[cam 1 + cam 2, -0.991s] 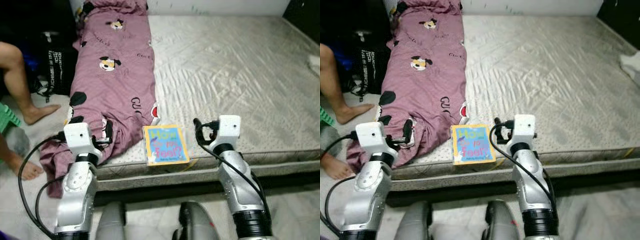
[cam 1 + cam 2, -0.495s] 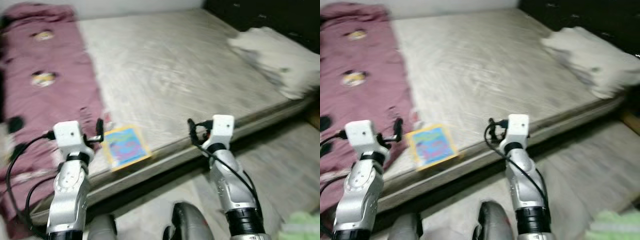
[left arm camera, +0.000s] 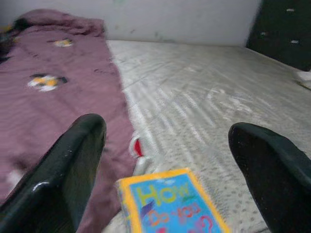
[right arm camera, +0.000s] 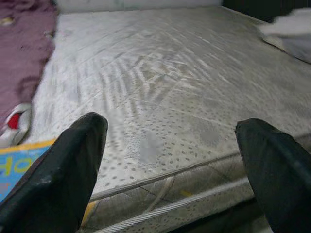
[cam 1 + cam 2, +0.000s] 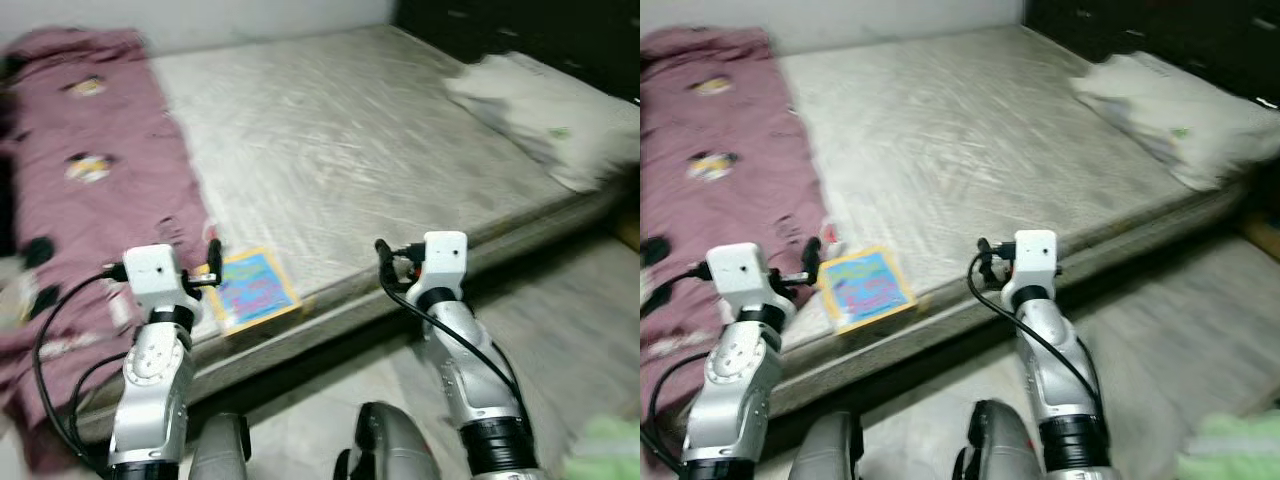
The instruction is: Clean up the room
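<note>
book [image 5: 247, 290] flat at mattress [image 5: 330, 150] near edge, 11 o'clock of robot | blanket [image 5: 80, 200] at 10 o'clock, touching book | left end effector [image 3: 165, 160] wide open, empty, above book | right end effector [image 4: 170, 160] wide open, empty | pillow [image 5: 540, 110] at 2 o'clock

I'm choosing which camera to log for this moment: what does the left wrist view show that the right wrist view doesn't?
In the left wrist view: the purple blanket with its cartoon print laid out along the mattress, and the book cover almost whole, lying between the left gripper's open fingers. In the right wrist view: the mattress's front edge with its piped seam, and a pale pillow at the far side, with the right gripper open too. Both share the bare mattress, a bit of blanket and the book's yellow-edged corner.
</note>
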